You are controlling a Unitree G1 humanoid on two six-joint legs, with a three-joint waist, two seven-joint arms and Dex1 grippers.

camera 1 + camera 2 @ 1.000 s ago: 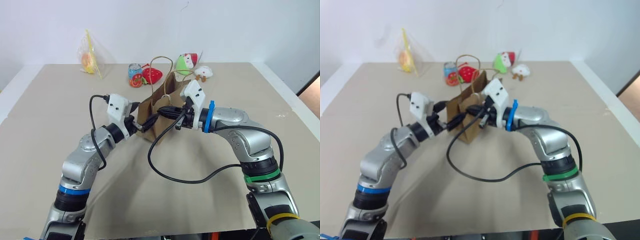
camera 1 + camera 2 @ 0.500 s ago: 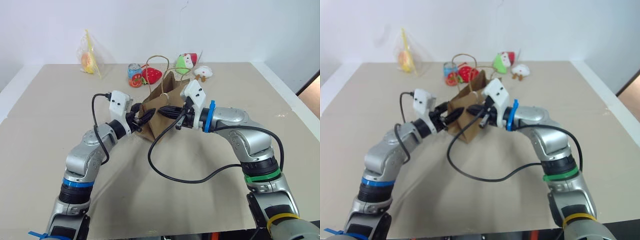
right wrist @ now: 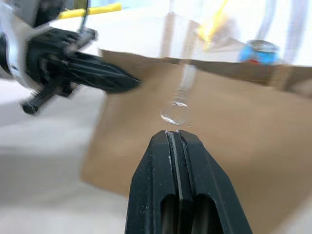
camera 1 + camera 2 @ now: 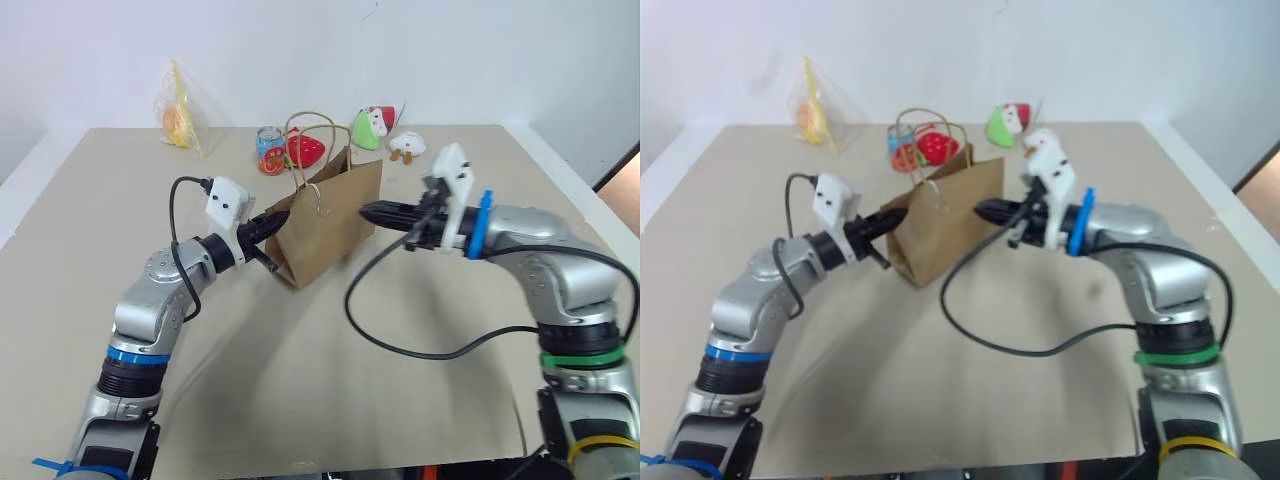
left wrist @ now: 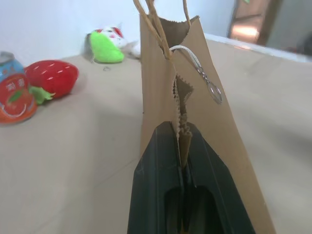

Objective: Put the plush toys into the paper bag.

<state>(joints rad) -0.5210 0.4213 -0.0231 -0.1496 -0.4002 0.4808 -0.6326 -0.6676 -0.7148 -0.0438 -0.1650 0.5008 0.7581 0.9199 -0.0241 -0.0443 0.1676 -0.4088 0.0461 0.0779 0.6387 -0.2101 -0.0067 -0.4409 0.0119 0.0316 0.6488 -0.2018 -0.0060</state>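
Pinching the paper bag (image 4: 330, 218) by its near upper corner, my left gripper (image 4: 268, 226) has its two fingers closed flat on the serrated edge of the paper; the wrist view shows the brown fold caught between them. My right gripper (image 4: 372, 211) points at the bag's other side with its fingers pressed together on nothing, its tips just off the paper beside a small ring on a white cord that dangles from the rim.

The bag stands upright near the middle of the table (image 4: 430, 400), its twisted cord handles (image 4: 312, 128) rising above the mouth. The mouth looks nearly flat, so I judge it needs spreading before anything goes in.

I cannot see inside the bag, but the toys in view are all outside it, so I judge the packing not yet begun. Behind the bag lie a red strawberry plush (image 4: 305, 151), a green and red plush (image 4: 369, 125) and a white plush (image 4: 408, 144), all well apart from my fingers. A drink can (image 4: 269, 150) sits just beside the strawberry, and a clear packet with orange contents (image 4: 177, 117) rests at the far left corner.

Open tabletop lies on both sides of the bag and in front of it. The table's right edge runs close by my right elbow, and the toys sit near the far edge by the wall.
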